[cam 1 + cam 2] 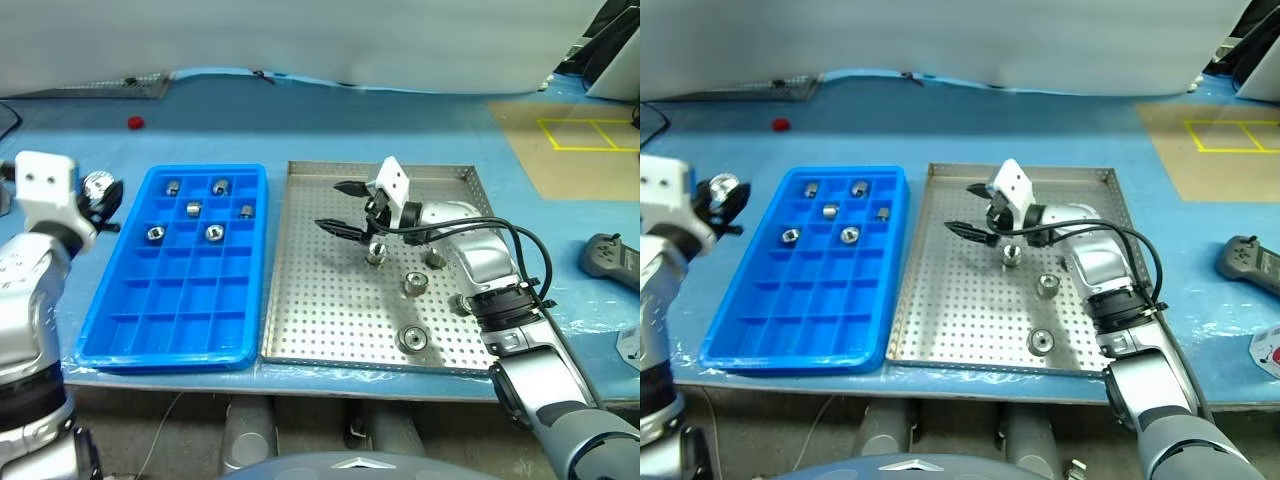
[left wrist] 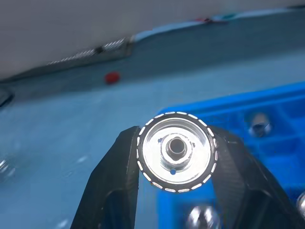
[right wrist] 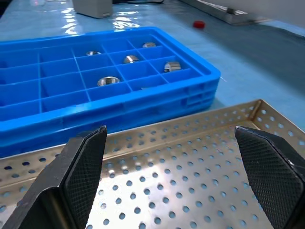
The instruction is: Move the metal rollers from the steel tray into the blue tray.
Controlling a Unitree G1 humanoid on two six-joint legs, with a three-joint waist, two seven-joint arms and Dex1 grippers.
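My left gripper is raised beside the left rim of the blue tray, shut on one of the metal rollers, a shiny ring with a dark centre. Several more rollers lie in the far compartments of the blue tray. My right gripper hovers open over the far middle of the steel tray, pointing toward the blue tray, with nothing between its fingers. Loose rollers stay on the steel tray, one just in front of the gripper, and others nearer the front right.
A small red object lies on the blue table behind the blue tray. A dark handheld device rests at the right edge. A brown board with yellow tape is at the back right, and a perforated metal piece at the back left.
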